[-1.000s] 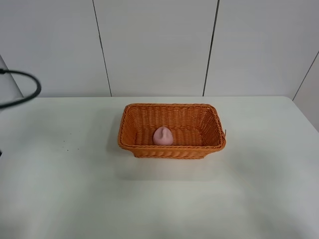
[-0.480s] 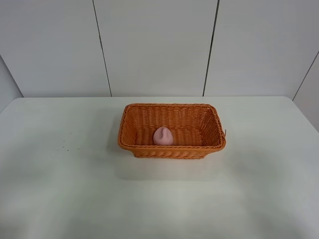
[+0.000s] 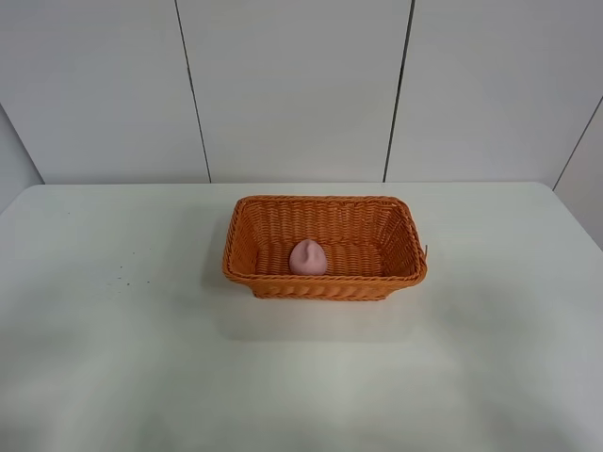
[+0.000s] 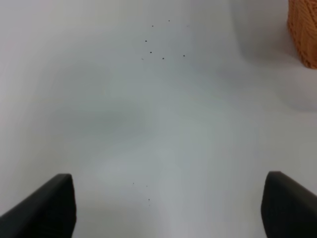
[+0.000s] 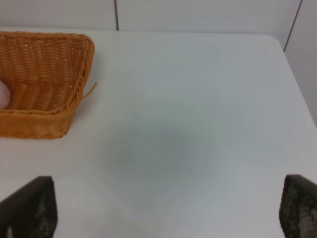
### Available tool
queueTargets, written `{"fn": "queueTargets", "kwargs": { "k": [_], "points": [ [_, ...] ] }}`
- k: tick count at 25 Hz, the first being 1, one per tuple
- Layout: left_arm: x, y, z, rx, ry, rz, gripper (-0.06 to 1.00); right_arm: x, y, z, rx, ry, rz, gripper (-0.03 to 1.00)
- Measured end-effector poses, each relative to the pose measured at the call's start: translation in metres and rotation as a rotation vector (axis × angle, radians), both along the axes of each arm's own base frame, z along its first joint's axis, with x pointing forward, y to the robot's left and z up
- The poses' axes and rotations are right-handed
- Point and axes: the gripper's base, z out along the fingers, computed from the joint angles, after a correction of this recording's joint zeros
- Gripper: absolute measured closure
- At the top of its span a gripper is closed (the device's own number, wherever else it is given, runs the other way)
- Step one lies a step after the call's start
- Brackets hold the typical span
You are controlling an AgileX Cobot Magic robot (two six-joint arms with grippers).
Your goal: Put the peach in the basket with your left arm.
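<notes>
Gone from the high view since a second ago: the black cable loop at the left edge; peach and basket unmoved. Peach [image 3: 308, 257] resting on the basket [image 3: 325, 282] floor, near the front wall, left of centre, pointed end up. Left gripper [image 4: 168, 208] over bare bench [image 4: 148, 124], jaws wide apart, nothing between them, only a basket corner [image 4: 303, 29] at the frame edge. Right gripper [image 5: 168, 210] likewise spread and empty, basket [image 5: 44, 74] and a sliver of peach [image 5: 4, 94] off to one side. Neither arm visible from above. Placing step judged finished, left arm in retreat. Next move, if any: no more than parking the left arm clear, jaws kept away from the basket rim.
</notes>
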Motion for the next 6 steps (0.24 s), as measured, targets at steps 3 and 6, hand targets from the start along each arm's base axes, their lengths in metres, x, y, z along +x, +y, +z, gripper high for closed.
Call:
{"fn": "queueTargets", "kwargs": {
  "k": [3, 6],
  "points": [
    [0.0000, 0.0000, 0.0000, 0.000, 0.000, 0.000, 0.16, 0.0000, 0.0000, 0.0000, 0.000, 0.000, 0.000, 0.27],
    [0.0000, 0.0000, 0.0000, 0.000, 0.000, 0.000, 0.16, 0.0000, 0.0000, 0.0000, 0.000, 0.000, 0.000, 0.27]
  ]
}}
